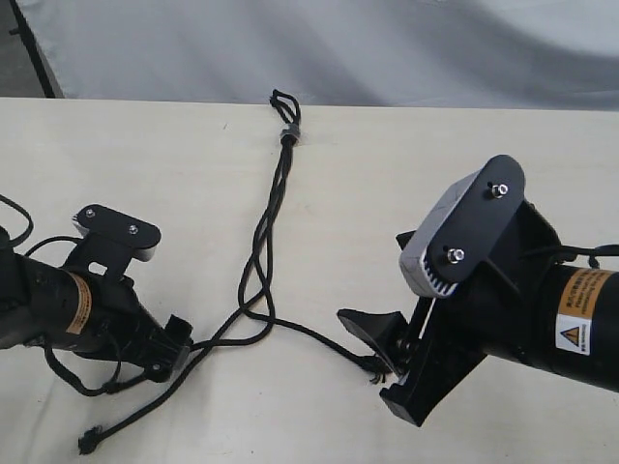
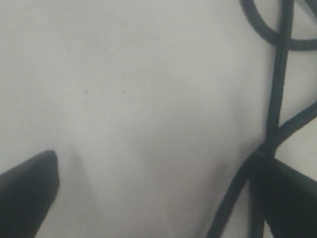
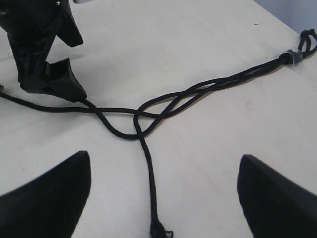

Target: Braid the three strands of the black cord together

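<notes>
The black cord lies on the table, its loop (image 1: 280, 100) and grey band (image 1: 288, 133) at the far edge. The three strands (image 1: 259, 242) run loosely twisted toward me, then split. One strand (image 3: 148, 168) goes right, and its tip (image 3: 158, 230) lies on the table below my partly open right gripper (image 3: 163, 198), untouched. The other strands (image 2: 275, 99) pass along one finger (image 2: 287, 198) of my open left gripper (image 2: 158, 198). One of them ends at a frayed tip (image 1: 89, 442) near the front edge. In the exterior view the left gripper (image 1: 176, 350) sits low on the left and the right gripper (image 1: 382, 367) low on the right.
The pale table (image 1: 435, 193) ends at a grey backdrop (image 1: 338, 48) just behind the loop. Thicker arm cables (image 1: 77, 382) hang by the left arm. The left gripper's finger (image 3: 62, 79) shows in the right wrist view, close to where the strands split.
</notes>
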